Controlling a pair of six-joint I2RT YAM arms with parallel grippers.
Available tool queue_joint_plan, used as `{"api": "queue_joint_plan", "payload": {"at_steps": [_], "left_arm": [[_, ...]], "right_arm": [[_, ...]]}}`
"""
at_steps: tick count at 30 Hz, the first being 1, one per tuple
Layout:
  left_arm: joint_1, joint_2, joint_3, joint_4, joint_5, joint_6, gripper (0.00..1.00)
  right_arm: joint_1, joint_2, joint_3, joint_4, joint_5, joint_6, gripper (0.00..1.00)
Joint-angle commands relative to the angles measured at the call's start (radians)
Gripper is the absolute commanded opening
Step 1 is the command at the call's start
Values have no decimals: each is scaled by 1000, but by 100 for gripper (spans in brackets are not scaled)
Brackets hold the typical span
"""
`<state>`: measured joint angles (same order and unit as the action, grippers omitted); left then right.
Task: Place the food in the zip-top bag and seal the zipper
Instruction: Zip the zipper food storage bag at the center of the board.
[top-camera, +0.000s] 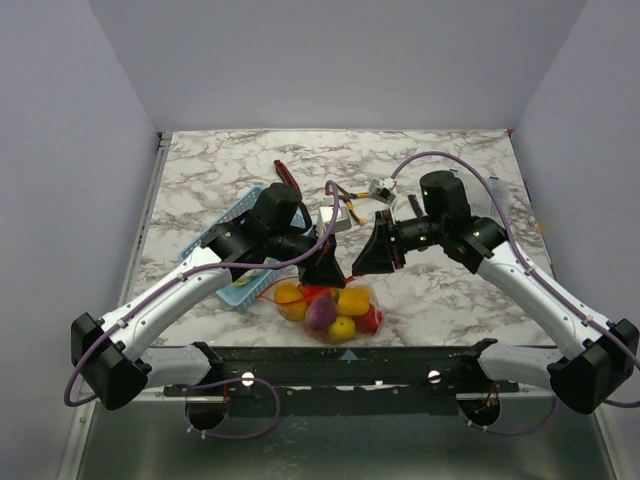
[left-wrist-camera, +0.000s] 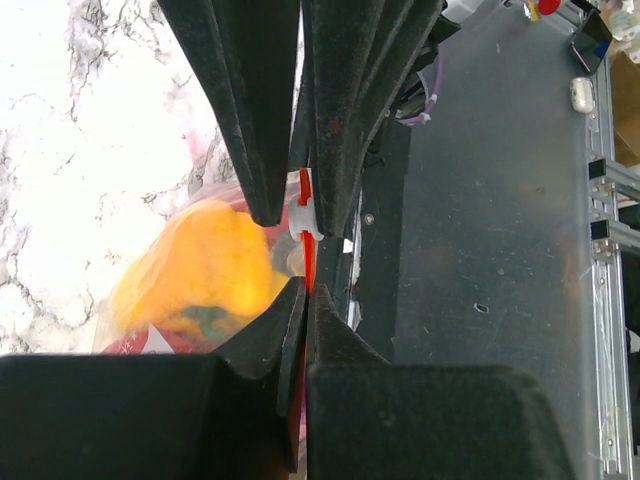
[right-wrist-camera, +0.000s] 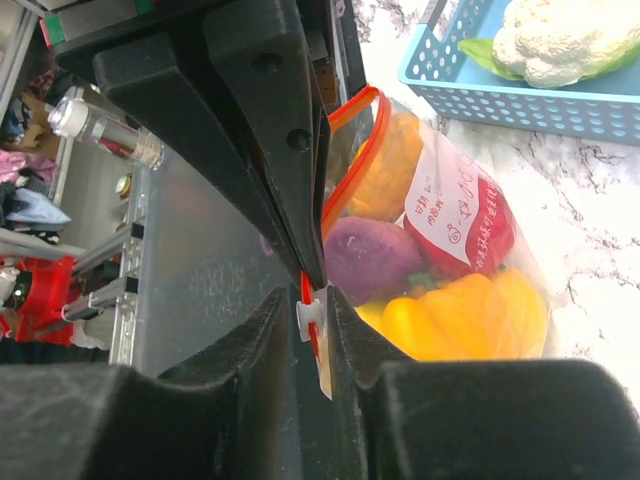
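Note:
The zip-top bag (top-camera: 330, 310) lies near the table's front edge, filled with the food: a yellow pepper (right-wrist-camera: 460, 315), a purple piece (right-wrist-camera: 370, 255) and a red one (right-wrist-camera: 480, 230). My left gripper (left-wrist-camera: 306, 292) is shut on the zipper (left-wrist-camera: 309, 262), the orange-red strip along the bag's mouth. Just beside it, my right gripper (right-wrist-camera: 312, 300) stands narrowly open around the white slider (right-wrist-camera: 310, 318), with a thin gap on one side. Seen from above, the left gripper (top-camera: 325, 272) and right gripper (top-camera: 362, 265) meet tip to tip over the bag's mouth.
A blue basket (right-wrist-camera: 500, 90) holding a white cauliflower (right-wrist-camera: 560, 40) sits left of the bag. Farther back lie a dark red-handled knife (top-camera: 287, 175) and yellow-handled pliers (top-camera: 350, 205). The table's front rail (top-camera: 345, 365) runs just below the bag.

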<state>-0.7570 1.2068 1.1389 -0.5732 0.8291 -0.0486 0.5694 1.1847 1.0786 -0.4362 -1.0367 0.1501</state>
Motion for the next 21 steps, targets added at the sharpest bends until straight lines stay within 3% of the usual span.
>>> {"api": "queue_joint_plan", "payload": {"at_steps": [1, 3, 9, 11, 14, 21], "left_arm": [[-5, 11, 50, -11, 43, 16, 0], [-5, 12, 48, -10, 42, 16, 0], [-5, 19, 56, -19, 40, 15, 0], [-5, 20, 56, -16, 40, 12, 0], [-5, 26, 64, -21, 51, 8, 0], [2, 31, 68, -10, 73, -7, 0]], "right_arm": [[13, 7, 14, -22, -28, -15, 23], [16, 10, 17, -23, -31, -16, 17], [27, 12, 17, -32, -25, -24, 17], [32, 17, 20, -35, -22, -23, 9], [44, 18, 12, -25, -16, -20, 5], [61, -39, -70, 157, 69, 80, 2]]}}
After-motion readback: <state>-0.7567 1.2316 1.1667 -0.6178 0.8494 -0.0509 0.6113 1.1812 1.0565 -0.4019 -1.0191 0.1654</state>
